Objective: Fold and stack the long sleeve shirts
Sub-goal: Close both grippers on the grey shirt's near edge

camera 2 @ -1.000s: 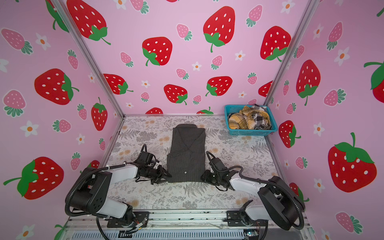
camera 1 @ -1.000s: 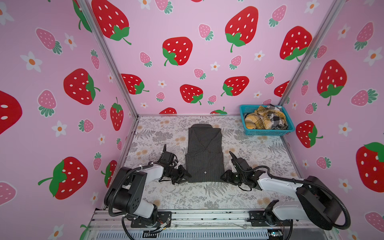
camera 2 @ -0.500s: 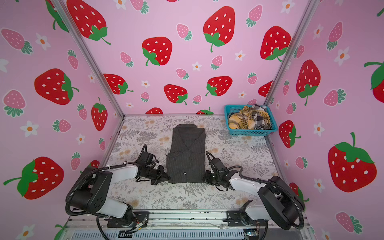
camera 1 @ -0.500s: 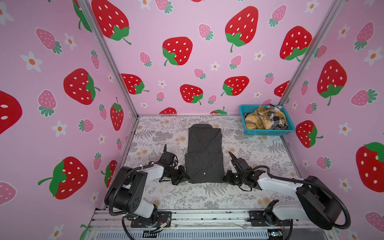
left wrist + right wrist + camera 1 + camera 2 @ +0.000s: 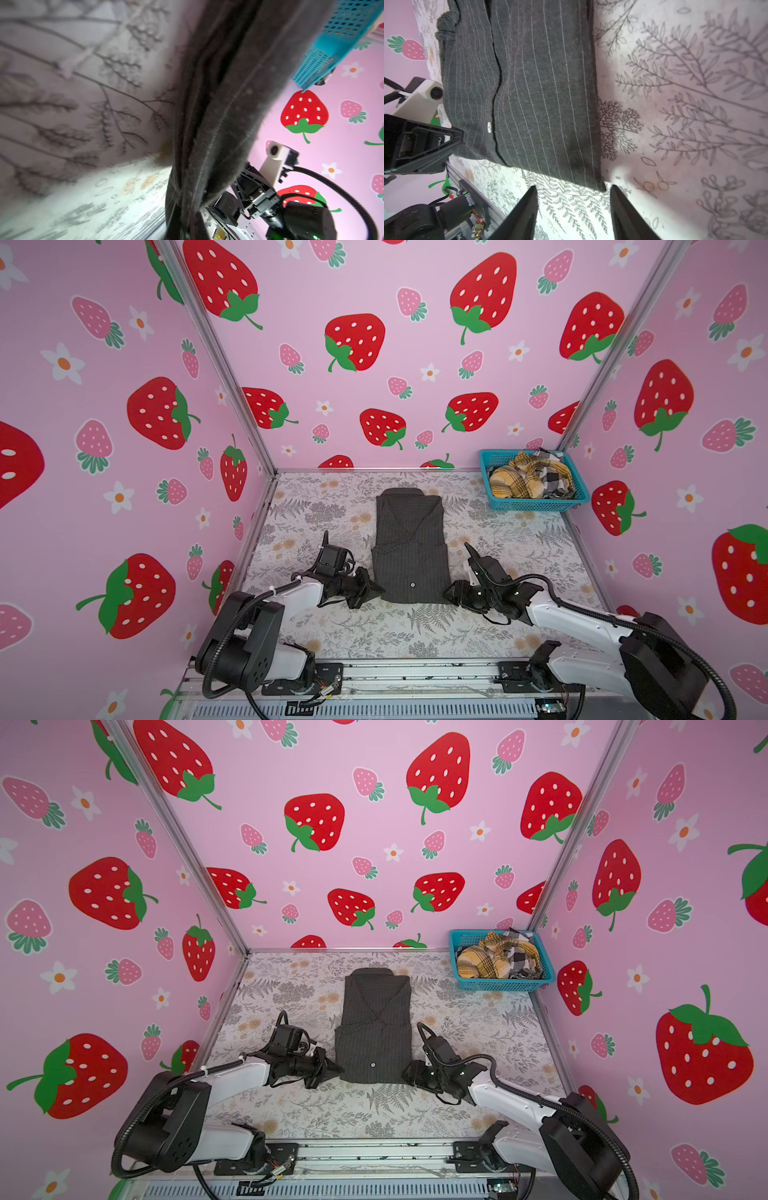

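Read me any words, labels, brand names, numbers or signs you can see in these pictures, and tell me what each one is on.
No readable text anywhere.
The charcoal pinstripe shirt, teal basket, strawberry walls, left arm and right arm show no legible words or numbers.
The shirt's white button has a tiny reddish speck, too small to tell whether it is lettering.
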Available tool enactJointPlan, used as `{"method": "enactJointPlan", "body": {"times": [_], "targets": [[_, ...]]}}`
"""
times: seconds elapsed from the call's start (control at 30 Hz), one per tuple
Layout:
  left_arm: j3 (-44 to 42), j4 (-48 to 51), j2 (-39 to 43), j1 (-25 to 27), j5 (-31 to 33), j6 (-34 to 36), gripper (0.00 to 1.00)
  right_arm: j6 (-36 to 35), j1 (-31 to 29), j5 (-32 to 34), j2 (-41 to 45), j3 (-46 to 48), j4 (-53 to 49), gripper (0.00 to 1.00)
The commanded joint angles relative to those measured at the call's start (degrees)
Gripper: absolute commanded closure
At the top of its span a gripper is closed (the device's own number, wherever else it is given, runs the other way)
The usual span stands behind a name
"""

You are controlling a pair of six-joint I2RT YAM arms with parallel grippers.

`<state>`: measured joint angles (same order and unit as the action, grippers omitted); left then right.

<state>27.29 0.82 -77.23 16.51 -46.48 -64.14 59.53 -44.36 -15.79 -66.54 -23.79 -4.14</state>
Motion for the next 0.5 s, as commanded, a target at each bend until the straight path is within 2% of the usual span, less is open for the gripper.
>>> {"method": "enactJointPlan", "body": {"times": [0.0,0.13,0.23,0.3,0.47], "targets": [[3.6,1.6,2.9,0.2,0.1,-2.5,1.0,5.0,0.1,-2.4,0.4,4.6,2.8,0.46],[3.8,2.9,1.9,0.2,0.2,-1.1,1.0,5.3,0.6,-2.5,-2.9,5.8,8.0,0.47],[2.5,2.4,0.4,0.2,0.2,-0.4,1.0,5.7,1.0,-5.8,-7.5,6.1,15.3,0.49],[1.7,2.4,-0.3,0.1,0.4,0.3,1.0,6.1,1.1,-6.5,-9.5,6.0,17.9,0.55],[0.9,4.9,-2.0,0.0,2.2,3.8,1.0,4.9,1.2,-4.7,-10.2,5.4,17.1,0.71]]}}
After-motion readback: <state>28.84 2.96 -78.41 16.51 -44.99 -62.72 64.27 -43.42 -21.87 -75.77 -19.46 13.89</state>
